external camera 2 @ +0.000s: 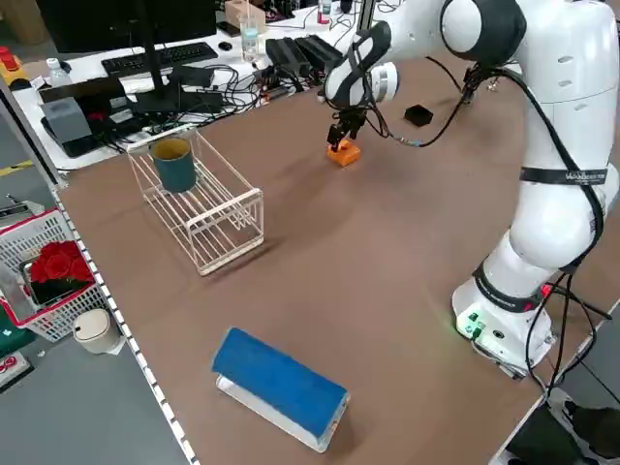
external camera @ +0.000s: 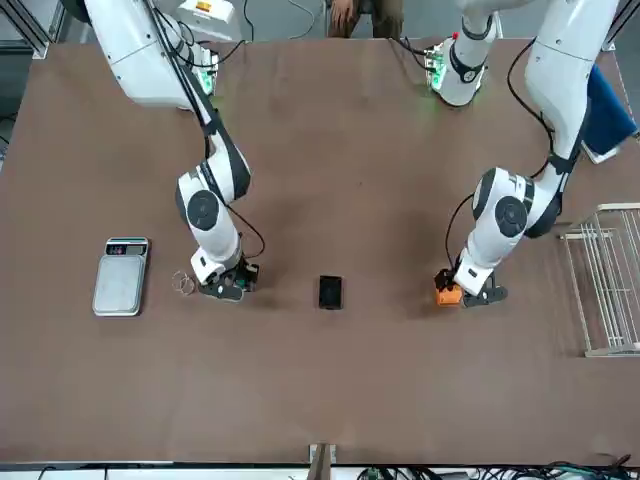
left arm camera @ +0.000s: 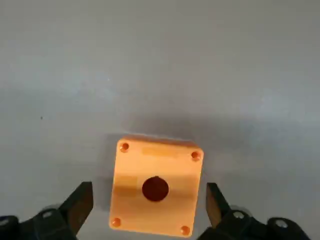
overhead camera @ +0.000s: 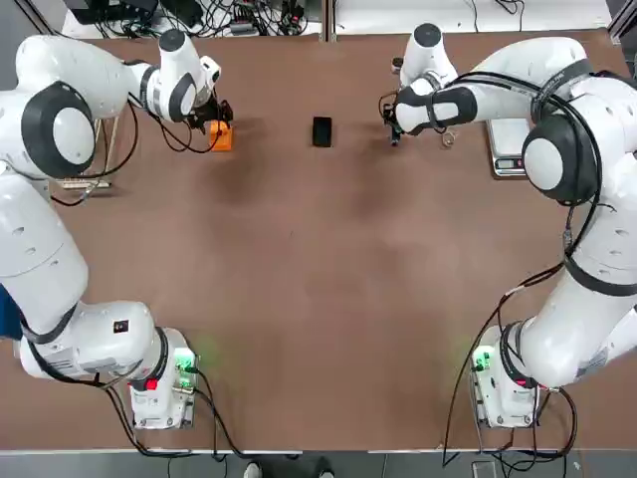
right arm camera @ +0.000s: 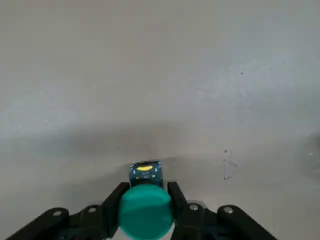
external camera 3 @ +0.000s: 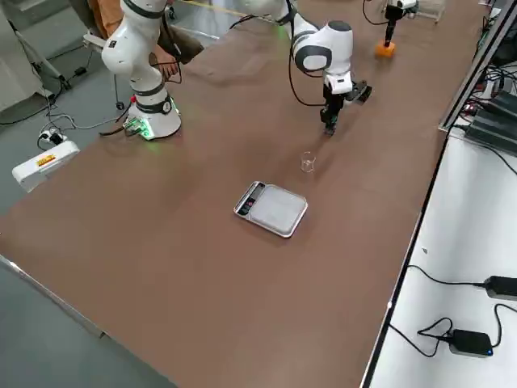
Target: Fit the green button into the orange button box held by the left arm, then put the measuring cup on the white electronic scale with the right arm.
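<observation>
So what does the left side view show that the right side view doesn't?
Only the left side view shows the wire rack holding a teal mug, the blue-topped block near the table's edge, and the small black block. Only the right side view shows the white electronic scale and the measuring cup beside it. Both show the orange button box with the left gripper over it on the brown table.

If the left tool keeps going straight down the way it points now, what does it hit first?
Most likely the orange button box. The left tool points down over it, fingers open on either side and clear of its walls. Descending, they would straddle the box, then meet the table.
</observation>
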Available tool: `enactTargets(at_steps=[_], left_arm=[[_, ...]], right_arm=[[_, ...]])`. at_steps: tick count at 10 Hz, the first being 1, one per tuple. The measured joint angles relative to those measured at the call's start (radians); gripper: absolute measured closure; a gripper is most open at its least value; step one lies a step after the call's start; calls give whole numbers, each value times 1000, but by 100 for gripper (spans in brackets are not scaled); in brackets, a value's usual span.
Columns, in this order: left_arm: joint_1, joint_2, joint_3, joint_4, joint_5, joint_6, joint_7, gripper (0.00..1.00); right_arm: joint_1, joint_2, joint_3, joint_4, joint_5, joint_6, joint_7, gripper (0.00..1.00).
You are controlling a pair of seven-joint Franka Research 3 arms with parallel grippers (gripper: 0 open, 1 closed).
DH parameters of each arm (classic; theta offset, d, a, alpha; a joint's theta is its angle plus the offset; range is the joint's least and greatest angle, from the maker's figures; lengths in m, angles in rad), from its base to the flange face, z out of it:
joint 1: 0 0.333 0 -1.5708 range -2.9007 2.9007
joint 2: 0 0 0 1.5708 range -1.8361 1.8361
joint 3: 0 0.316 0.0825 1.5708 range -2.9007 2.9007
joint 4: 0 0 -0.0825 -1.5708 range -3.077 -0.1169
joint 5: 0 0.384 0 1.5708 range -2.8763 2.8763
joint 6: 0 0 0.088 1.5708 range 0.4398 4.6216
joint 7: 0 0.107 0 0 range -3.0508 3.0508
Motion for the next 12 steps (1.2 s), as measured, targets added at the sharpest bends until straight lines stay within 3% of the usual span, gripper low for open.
enactTargets(at_steps=[3, 6, 8, 11, 12], left_arm=[[-7, 24, -1, 22, 12, 1, 0, 0], [1, 41, 0, 24, 52, 1, 0, 0], [1, 47, 0, 25, 52, 1, 0, 0], [-4, 60, -3, 25, 57, 2, 0, 3], [-5, 65, -3, 26, 68, 3, 0, 13]], right_arm=[[6, 0, 2, 55, -2, -73, 12, 61], [81, -2, 7, 267, -3, -300, 60, 61], [160, 14, 9, 407, -3, -391, 119, 61], [284, 169, 9, 637, -3, -394, 244, 61], [306, 245, 7, 720, -4, -385, 254, 61]])
